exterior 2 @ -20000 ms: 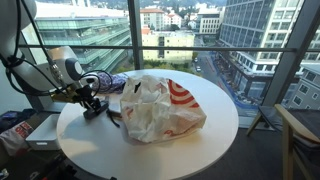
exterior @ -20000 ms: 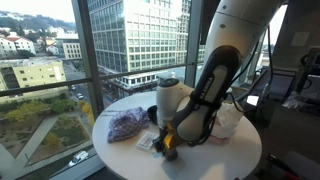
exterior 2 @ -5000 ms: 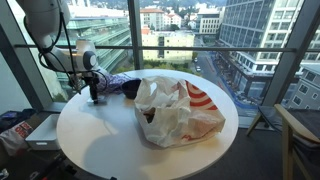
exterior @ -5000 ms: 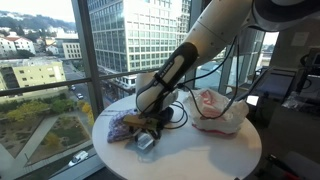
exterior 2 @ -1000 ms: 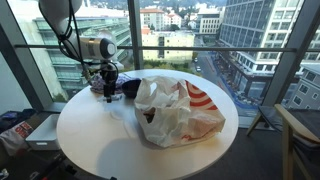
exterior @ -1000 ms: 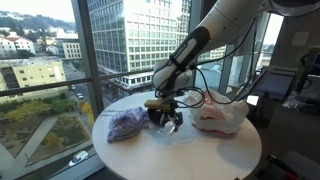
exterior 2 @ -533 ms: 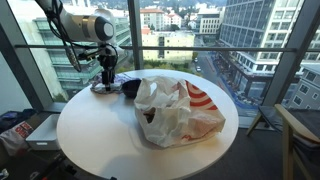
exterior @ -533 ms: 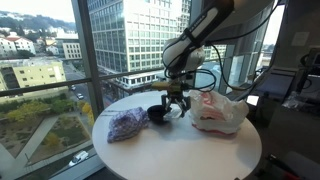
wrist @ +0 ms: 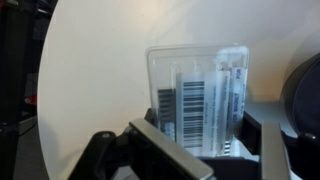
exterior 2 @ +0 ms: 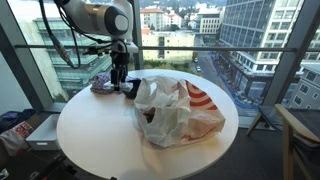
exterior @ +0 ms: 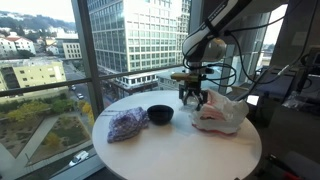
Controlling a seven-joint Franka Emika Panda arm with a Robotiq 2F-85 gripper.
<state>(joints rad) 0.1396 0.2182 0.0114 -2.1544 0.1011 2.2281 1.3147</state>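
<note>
One clear plastic packet (wrist: 198, 95) with a printed barcode sits between the jaws of the claw (exterior: 193, 98), pinched there and held above the round white table (exterior: 180, 150). Just beside the claw lies a red-and-white plastic bag (exterior: 222, 115). On its other side stands a black bowl (exterior: 160, 114), with a purple bundle (exterior: 126, 124) farther out.

Tool (exterior: 192, 99) hangs pointing straight down, jaws clamped wide.

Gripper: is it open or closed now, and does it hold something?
Gripper: jaws closed on a clear plastic box with a barcode label, held above the table.
</note>
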